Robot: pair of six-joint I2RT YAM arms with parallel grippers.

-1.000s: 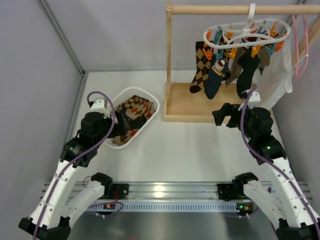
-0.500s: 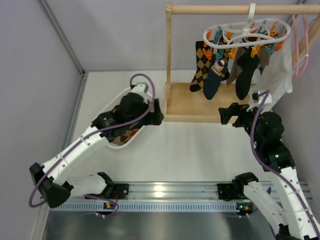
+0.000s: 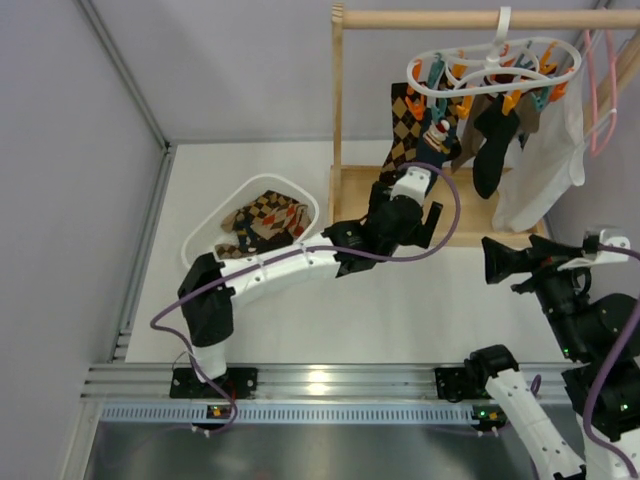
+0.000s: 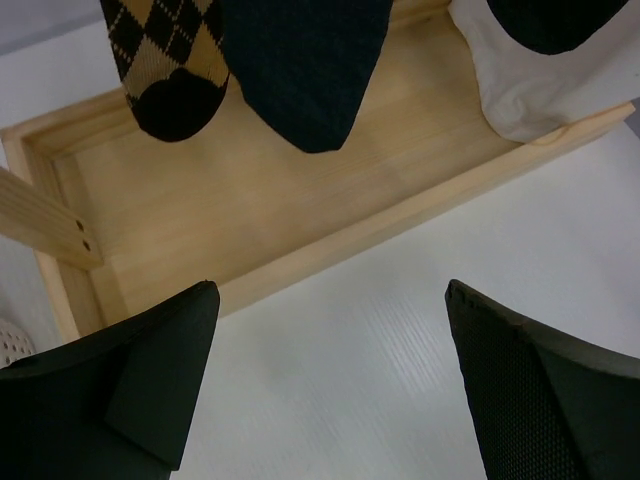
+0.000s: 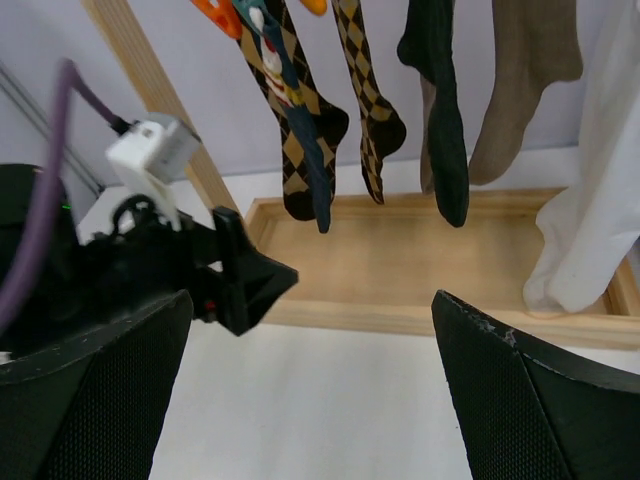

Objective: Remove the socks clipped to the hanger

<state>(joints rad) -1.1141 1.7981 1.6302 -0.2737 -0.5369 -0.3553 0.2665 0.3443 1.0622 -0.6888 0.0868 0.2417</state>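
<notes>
The white oval hanger [image 3: 495, 72] hangs by its hook from the wooden rail, with orange and teal pins. Several socks hang from it: an argyle sock [image 3: 403, 125], a teal one with stripes [image 3: 436, 142] and a dark one [image 3: 490, 150]. My left gripper [image 3: 415, 222] is open and empty, well above the table at the front edge of the rack's wooden base [image 4: 300, 210], below the argyle toe [image 4: 170, 70] and a navy sock [image 4: 305, 70]. My right gripper [image 3: 497, 262] is open and empty, farther right and nearer. It faces the hanging socks [image 5: 300, 130].
A white basket [image 3: 205, 235] holding argyle socks [image 3: 262, 215] stands at the left. A large white cloth [image 3: 545, 170] hangs at the right of the rack, next to a thin pink hanger [image 3: 600, 90]. The left gripper also shows in the right wrist view [image 5: 240, 280].
My left arm swung from the basket across to the rack's base, under the socks. My right arm drew back to the right, away from the rack.
</notes>
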